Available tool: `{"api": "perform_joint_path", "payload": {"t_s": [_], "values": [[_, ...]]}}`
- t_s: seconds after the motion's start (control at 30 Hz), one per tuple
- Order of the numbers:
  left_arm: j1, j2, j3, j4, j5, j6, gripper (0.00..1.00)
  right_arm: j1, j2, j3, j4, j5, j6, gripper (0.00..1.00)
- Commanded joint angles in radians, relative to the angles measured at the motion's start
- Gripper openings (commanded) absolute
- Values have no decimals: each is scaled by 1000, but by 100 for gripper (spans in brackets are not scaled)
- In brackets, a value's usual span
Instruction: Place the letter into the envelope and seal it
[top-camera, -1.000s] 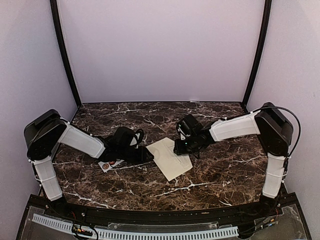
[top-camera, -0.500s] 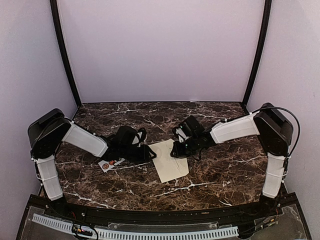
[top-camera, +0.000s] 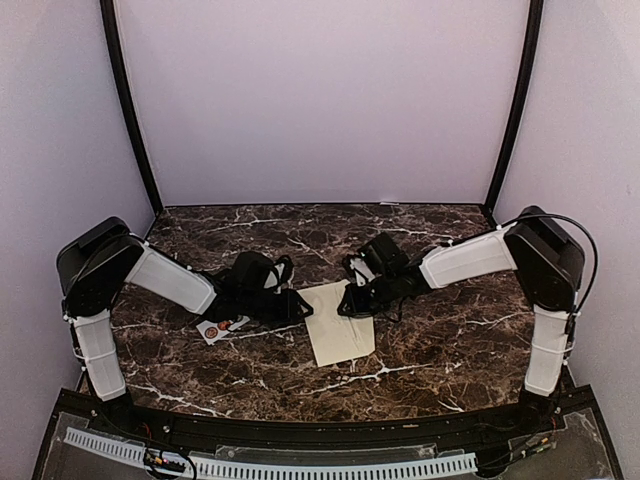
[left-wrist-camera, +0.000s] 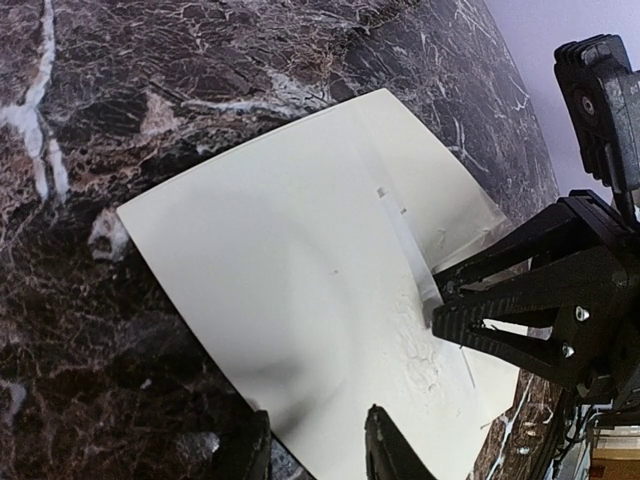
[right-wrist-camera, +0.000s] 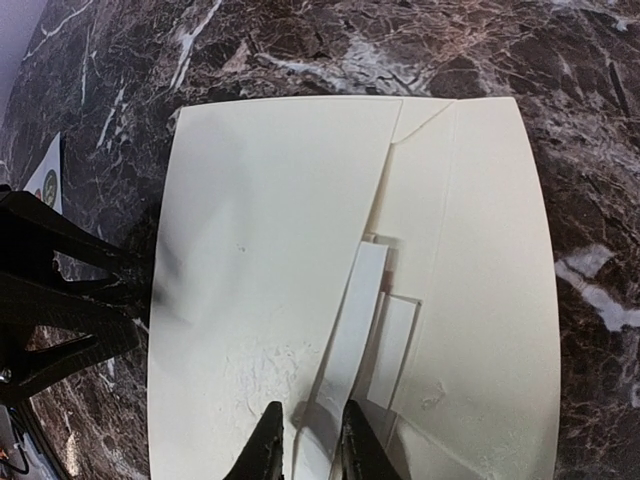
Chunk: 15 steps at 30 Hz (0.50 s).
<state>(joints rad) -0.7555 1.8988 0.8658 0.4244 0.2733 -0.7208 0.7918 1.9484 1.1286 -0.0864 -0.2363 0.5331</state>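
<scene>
Both claws are down low over the dark marble table, tips facing each other, and the envelope lies flat on the marble right between them.

Look at the right claw first. Its jaws are drawn almost together, opening slightly over the near end of a narrow white strip. That strip runs straight out ahead of the tips, along the line where the open flap meets the body of the envelope, and its near end goes into the gap between them. Just to the right of the strip, seen from this claw, a shorter pale oblong lies flat on the flap. Just left of the tips the paper shows a rough, wrinkled patch.

Over to the left claw. It is released, with its two fingers standing well apart. The near corner of the envelope runs into the gap between them, one finger over bare marble and the other over cream paper. Whether either finger presses on the sheet, I cannot tell. Straight ahead of this claw, across the width of the envelope, the right claw's black tips sit at the fold.

Behind the left claw, beneath its wrist, a small white sticker card lies on the marble, apart from the envelope.
</scene>
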Motion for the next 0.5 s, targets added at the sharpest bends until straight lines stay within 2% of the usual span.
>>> {"api": "perform_joint_path", "payload": {"t_s": [0.0, 0.2, 0.47], "values": [[1, 10, -15, -79, -25, 3, 32, 11, -57, -1, 9, 3, -6, 19], [4, -44, -21, -93, -50, 11, 32, 12, -156, 1, -66, 82, -11, 29], [4, -46, -20, -98, -49, 12, 33, 12, -135, -5, -83, 117, 2, 30]]}}
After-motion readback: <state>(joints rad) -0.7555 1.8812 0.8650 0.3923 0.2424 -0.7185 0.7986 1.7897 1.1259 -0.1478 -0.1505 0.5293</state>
